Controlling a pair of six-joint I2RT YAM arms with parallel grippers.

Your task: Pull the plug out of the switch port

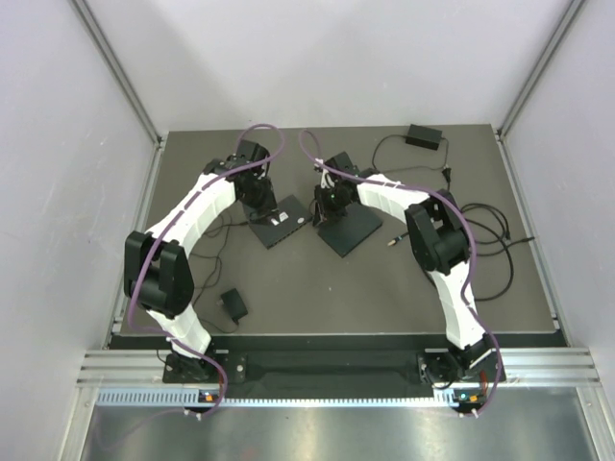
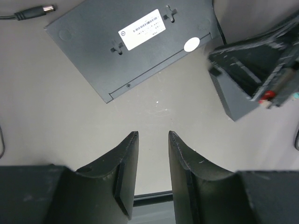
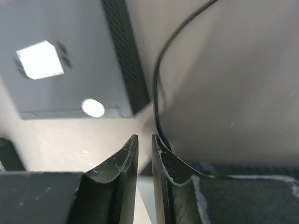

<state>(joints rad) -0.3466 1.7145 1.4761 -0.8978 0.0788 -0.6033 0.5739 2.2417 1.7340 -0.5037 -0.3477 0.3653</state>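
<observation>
A small black switch (image 1: pixel 285 223) lies upside down on the mat, its white label up; it also shows in the left wrist view (image 2: pixel 135 42) and the right wrist view (image 3: pixel 56 60). A barrel plug (image 2: pixel 39 11) on a black cable lies loose on the mat, apart from the switch's corner. My left gripper (image 1: pixel 259 202) (image 2: pixel 153 134) is open and empty, just short of the switch's long edge. My right gripper (image 1: pixel 325 206) (image 3: pixel 145 136) hovers beside the switch's other end, jaws a narrow gap apart with nothing between them. A thin black cable (image 3: pixel 159 93) runs behind its right finger.
A larger black box (image 1: pixel 348 230) (image 2: pixel 233 88) lies right of the switch, under my right gripper. A power adapter (image 1: pixel 424 135) sits at the back, another (image 1: pixel 233 305) near front left. Loose cables (image 1: pixel 490 240) coil on the right, one ending in an orange-tipped plug (image 1: pixel 392 240).
</observation>
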